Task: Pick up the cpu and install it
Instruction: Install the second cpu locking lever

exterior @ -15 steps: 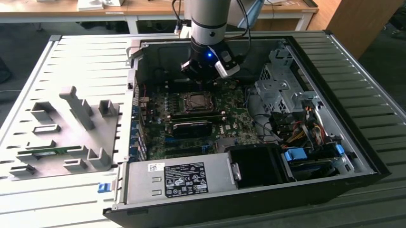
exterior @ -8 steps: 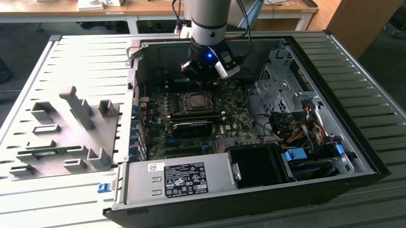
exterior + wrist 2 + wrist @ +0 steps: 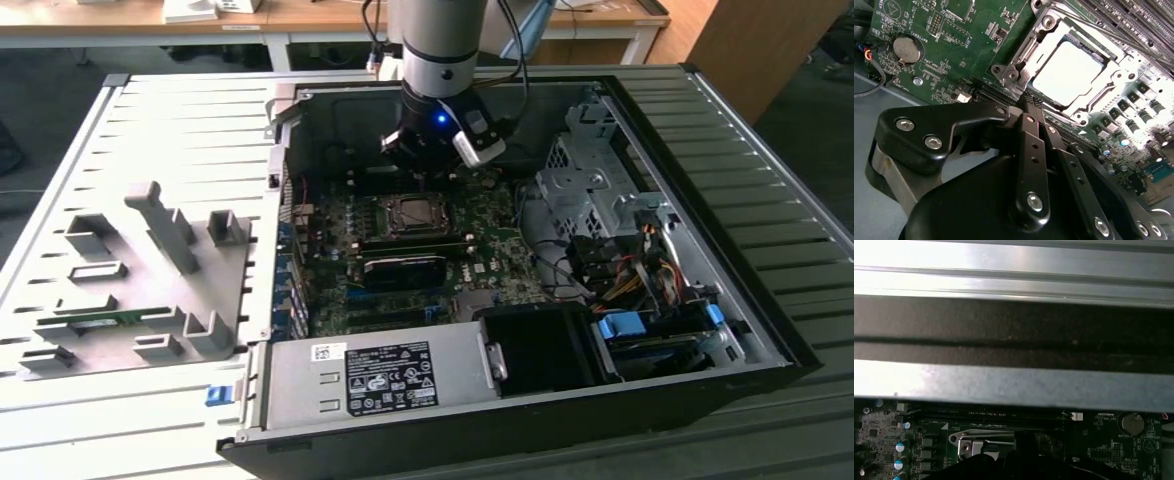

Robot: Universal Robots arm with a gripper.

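Observation:
The cpu lies flat inside the dark metal-framed socket on the green motherboard, its silver top glaring in the light. In the exterior view the cpu sits mid-board in the open computer case. My gripper hangs just above the socket's far edge. In the second wrist view the gripper has its two black fingers pressed together with nothing between them, tips beside the socket frame. In the first wrist view part of the socket shows below the case wall.
The open case lies on a slatted metal table. A labelled power supply and a black shroud fill its near end; a drive cage and cables line the exterior view's right. A grey fixture tray lies to the left. A coin battery sits on the board.

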